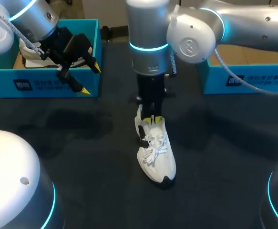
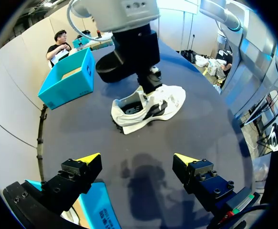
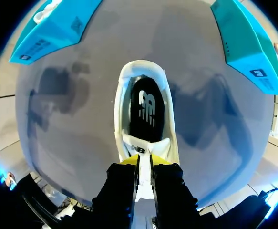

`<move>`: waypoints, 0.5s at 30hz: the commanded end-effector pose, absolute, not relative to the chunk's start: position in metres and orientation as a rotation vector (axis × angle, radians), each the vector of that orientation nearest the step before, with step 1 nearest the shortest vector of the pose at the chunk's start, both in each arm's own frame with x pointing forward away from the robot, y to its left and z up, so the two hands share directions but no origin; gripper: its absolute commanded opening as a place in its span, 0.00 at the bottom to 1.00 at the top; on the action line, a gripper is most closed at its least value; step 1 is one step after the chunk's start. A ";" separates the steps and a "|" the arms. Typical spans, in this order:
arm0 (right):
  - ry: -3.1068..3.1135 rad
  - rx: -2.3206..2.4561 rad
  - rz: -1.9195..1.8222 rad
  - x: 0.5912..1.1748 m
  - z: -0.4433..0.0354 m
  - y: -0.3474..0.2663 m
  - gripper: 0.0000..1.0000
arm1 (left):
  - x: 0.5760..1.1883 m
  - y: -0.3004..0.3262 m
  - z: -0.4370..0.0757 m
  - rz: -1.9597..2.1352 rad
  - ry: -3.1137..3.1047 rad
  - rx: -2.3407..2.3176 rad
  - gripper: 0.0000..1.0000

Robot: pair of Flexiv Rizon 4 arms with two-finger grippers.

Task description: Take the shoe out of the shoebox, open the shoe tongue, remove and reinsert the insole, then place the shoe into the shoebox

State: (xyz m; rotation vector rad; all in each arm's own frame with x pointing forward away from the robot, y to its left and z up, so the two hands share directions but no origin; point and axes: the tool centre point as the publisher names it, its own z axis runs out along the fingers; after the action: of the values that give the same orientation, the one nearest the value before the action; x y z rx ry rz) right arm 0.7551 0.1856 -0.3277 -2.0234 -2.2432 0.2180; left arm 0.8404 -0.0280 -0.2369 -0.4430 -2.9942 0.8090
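Sneaker [image 1: 157, 152], white with black trim and white laces, stands on the dark table [image 1: 81, 143], its tongue [image 3: 150, 147] pinched by the right gripper [image 1: 153, 119], while the left gripper [image 1: 91, 78] hangs spread wide above the front wall of the blue cardboard shoebox [image 1: 57, 85].

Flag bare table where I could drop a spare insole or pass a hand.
Free: table between the left shoebox front and the shoe; also right of the shoe, before the right shoebox. Crowded: the tongue, pinched by the right gripper, and the left shoebox's front corner, where the open left gripper hangs.
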 end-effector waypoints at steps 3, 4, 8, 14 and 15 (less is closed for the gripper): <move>-2.243 -1.993 0.221 0.764 -0.338 0.184 0.23 | 0.839 -0.028 -0.237 0.807 -2.997 -0.443 1.00; -2.256 -2.001 0.233 0.763 -0.333 0.184 0.25 | 0.839 -0.028 -0.237 0.807 -2.997 -0.443 1.00; -2.269 -2.035 0.247 0.761 -0.320 0.180 0.31 | 0.839 -0.028 -0.237 0.807 -2.997 -0.443 1.00; -2.272 -2.028 0.215 0.766 -0.331 0.178 0.33 | 0.839 -0.028 -0.237 0.807 -2.997 -0.443 1.00; -2.272 -2.017 0.212 0.768 -0.336 0.179 0.33 | 0.839 -0.028 -0.237 0.807 -2.997 -0.443 1.00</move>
State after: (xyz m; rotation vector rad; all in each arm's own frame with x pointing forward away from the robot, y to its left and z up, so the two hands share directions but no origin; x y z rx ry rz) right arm 0.7660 0.1818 -0.3239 -2.0307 -2.2817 0.2282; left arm 0.8404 -0.0280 -0.2369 -0.4429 -2.9942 0.8090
